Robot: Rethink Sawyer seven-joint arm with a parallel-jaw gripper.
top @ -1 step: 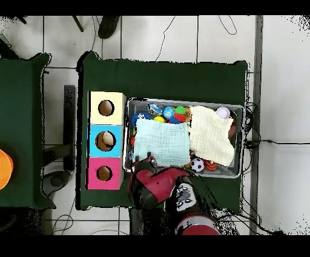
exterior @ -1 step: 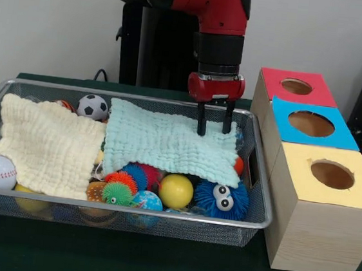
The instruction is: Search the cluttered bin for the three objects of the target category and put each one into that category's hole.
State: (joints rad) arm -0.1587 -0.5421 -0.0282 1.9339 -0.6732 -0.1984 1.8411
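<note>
A green-covered table (exterior @ -1 step: 154,268) is seen from the front, bearing a wire bin (exterior @ -1 step: 251,211); the gripper (exterior @ -1 step: 213,134), fingers spread and released, touches the mint cloth (exterior @ -1 step: 167,140) at the bin's far edge. Overhead, the balls (top @ -1 step: 166,113) lie along the bin's opposite edge, beside the holed boxes (top @ -1 step: 106,140).

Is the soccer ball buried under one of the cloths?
No. In the front view the soccer ball lies uncovered at the bin's far edge, between the yellow cloth and green cloth.

Two cloths, mint cloth (exterior @ -1 step: 171,141) and cream cloth (exterior @ -1 step: 47,144), hid most of the bin's (exterior @ -1 step: 128,211) contents. Overhead, the arm (top @ -1 step: 166,188) covered the bin's near rim. Hole (top @ -1 step: 106,140) contents were indistinct.
</note>
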